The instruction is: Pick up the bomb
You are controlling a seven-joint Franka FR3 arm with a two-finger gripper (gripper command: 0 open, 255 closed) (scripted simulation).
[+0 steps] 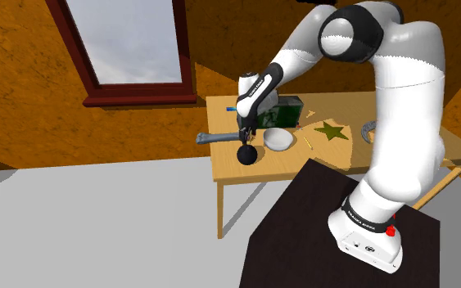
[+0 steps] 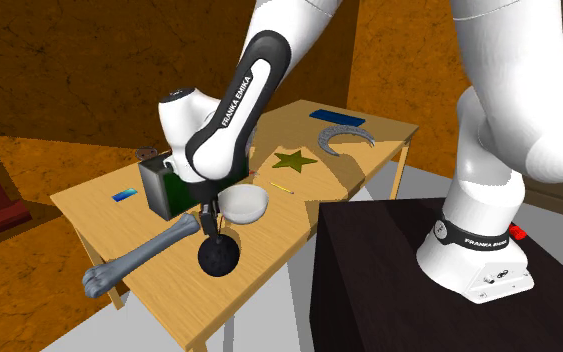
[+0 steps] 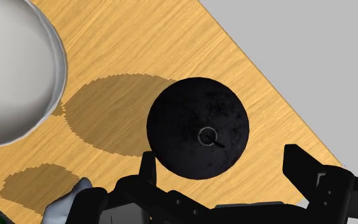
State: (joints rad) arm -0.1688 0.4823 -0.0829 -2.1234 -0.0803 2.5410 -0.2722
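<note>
Two fingers [image 3: 298,167] parted, empty; gripper [image 3: 222,159] hangs directly over the round black bomb [image 3: 198,127]. The bomb sits off-centre, crowding one finger, clear of the other.

The white bowl [image 3: 12,63] looks perhaps half cut off.

Shoulder view: camera fixed behind and beside the stand [image 1: 318,221], angled down across the table [image 1: 302,170] toward the wall with the window [image 1: 130,41], at middle range. Second exterior view: closer in, looking down along the table's front edge, stand at lower right. Wrist view: very near, facing straight down onto the table. All three share the white bowl [image 1: 279,139] and the black bomb [image 1: 247,154].
</note>
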